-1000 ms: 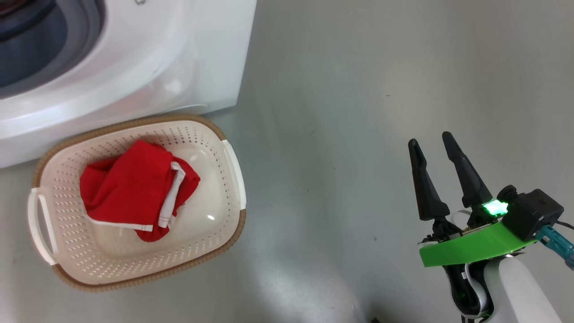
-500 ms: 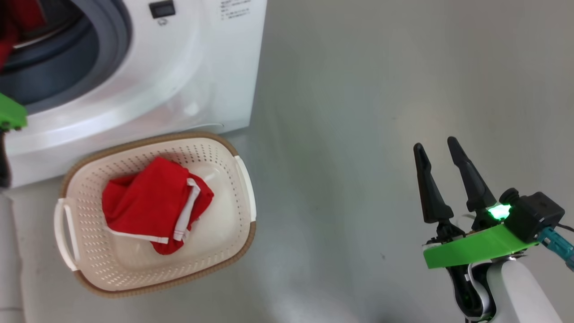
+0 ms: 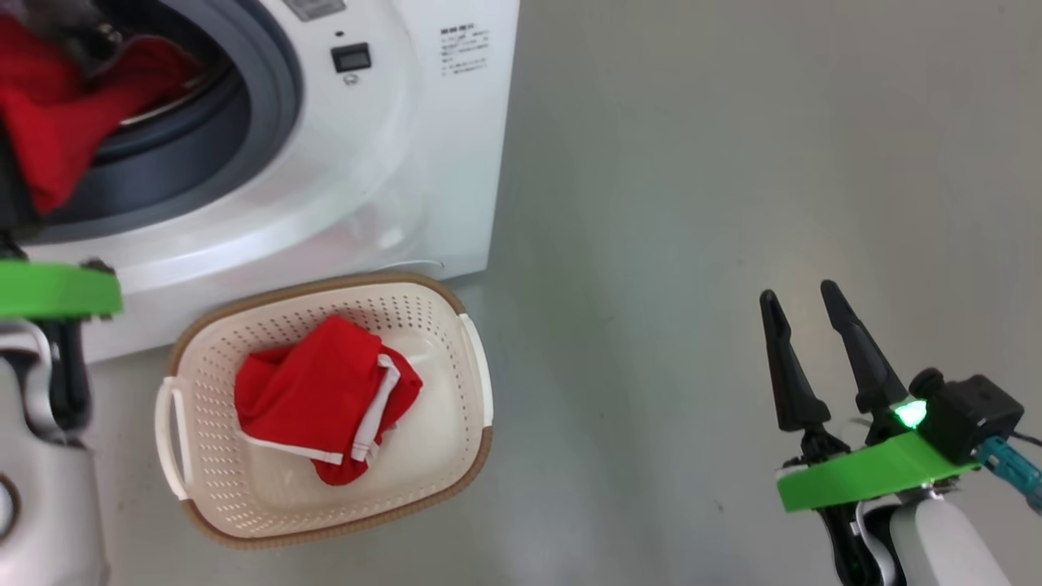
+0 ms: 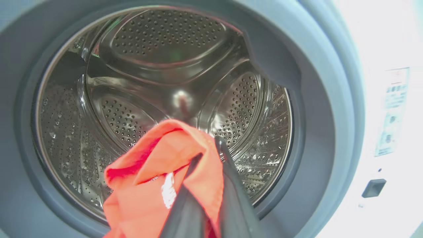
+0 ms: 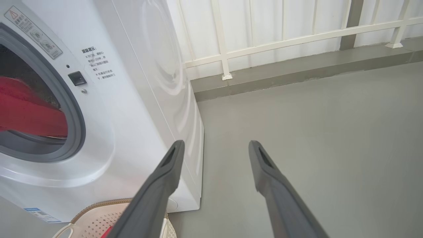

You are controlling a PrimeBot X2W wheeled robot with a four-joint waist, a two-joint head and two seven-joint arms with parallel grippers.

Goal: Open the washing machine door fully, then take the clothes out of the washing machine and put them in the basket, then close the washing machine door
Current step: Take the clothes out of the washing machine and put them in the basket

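The left gripper (image 4: 209, 148) has its two dark fingers pinched together on a fold of a red garment (image 4: 145, 185). It holds the garment at the mouth of the washing machine (image 3: 391, 163), in front of the perforated steel drum (image 4: 165, 59) and within the grey-blue rubber ring (image 4: 325, 115). The cloth hangs down across the ring's lower edge, with a small white mark on it beside the fingers. The right gripper (image 3: 798, 293) holds nothing; its fingers are spread apart and point up over the grey floor (image 3: 692, 163), well to the right of the washing machine. Just in front of the washing machine's base sits the cream basket (image 3: 444, 456) with its brown rim and white handles, and bunched inside it lies a second red garment with white trim (image 3: 309, 391). On the washing machine's front, right of the opening, are a small dark latch recess (image 3: 351, 57) and printed labels (image 3: 464, 53). Beyond the washing machine's right side, a white railing (image 5: 264, 36) runs along the floor's edge.
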